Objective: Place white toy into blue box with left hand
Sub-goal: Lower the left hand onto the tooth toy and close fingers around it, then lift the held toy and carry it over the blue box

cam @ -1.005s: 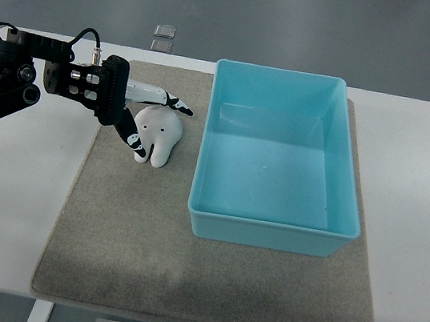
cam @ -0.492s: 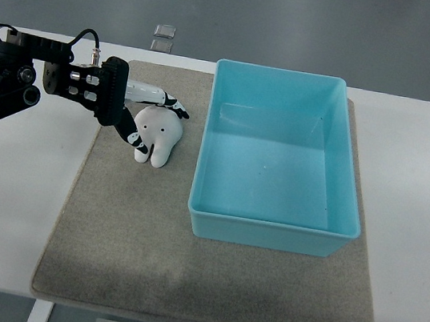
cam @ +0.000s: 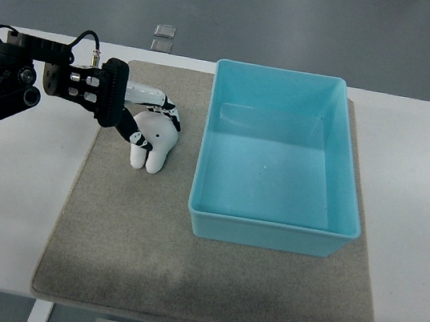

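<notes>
The white toy, tooth-shaped, lies on the grey mat just left of the blue box. My left hand comes in from the left edge and is curled around the toy's upper part, thumb on its near left side and fingers over its top. The box is open-topped and holds nothing. The right arm does not show.
The mat lies on a white table. Two small square plates sit on the grey floor beyond the table's far edge. My left forearm, black with cables, crosses the table's left side.
The fingers, stretched out above the toy a second ago, have curled down onto it. The toy has tipped slightly and shifted a little toward the hand.
</notes>
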